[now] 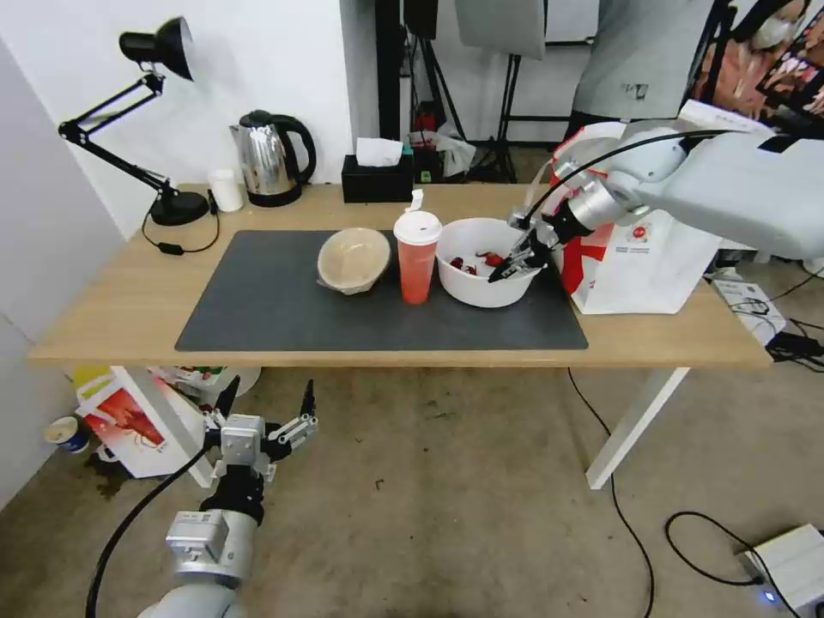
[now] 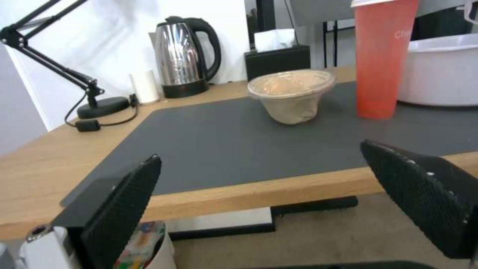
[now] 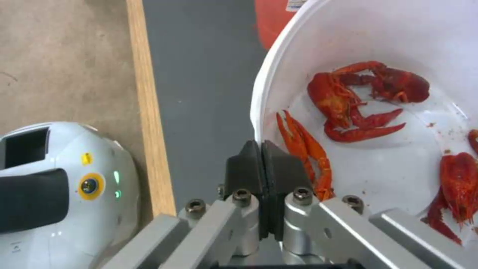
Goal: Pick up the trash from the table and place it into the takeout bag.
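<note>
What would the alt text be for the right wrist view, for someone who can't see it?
The right gripper is shut on the rim of the large white plastic bowl, which holds red crayfish scraps. The bowl sits on the dark grey mat of the table, beside the red drink cup.

The red drink cup [image 1: 417, 256] stands just beside the white bowl [image 1: 482, 262], leaving little gap between them. The paper bowl [image 1: 353, 258] sits close on the cup's other side. The takeout bag [image 1: 631, 249] crowds the bowl's far flank. The mat [image 1: 257, 309] lies open toward the left.
</note>
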